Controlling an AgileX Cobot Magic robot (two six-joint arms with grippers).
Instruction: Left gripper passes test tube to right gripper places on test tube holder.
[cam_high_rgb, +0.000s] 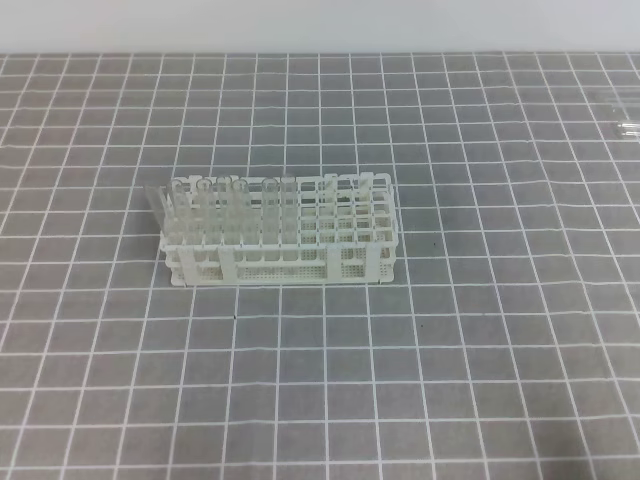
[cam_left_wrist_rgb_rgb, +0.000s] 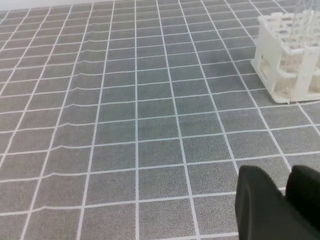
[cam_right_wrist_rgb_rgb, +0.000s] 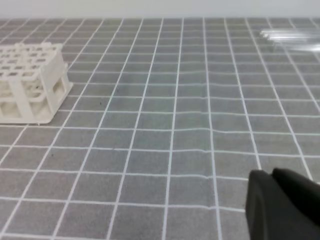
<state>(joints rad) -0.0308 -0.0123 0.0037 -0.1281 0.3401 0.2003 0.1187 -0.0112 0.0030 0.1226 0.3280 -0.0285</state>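
The test tube holder stood near the middle of the grey gridded mat, its left half already filled with upright clear tubes and its right half showing open holes. Only a dark bit of one arm appeared in the high view, at the bottom right edge. In the left wrist view only the black tips of the left gripper showed at the lower right, close together with a thin gap and nothing between them. In the right wrist view the right gripper looked nearly closed too, and empty.

The test tube to be moved seemed to be among the clear tubes lying flat at the far right of the mat, well apart from the holder; which one was meant could not be told.

The likely trouble lay in that tube: it was nearly invisible against the mat, lay on the right side far from the left gripper, and could roll away from a misjudged pinch. A poor handover might also drop it, or knock the loaded tubes.
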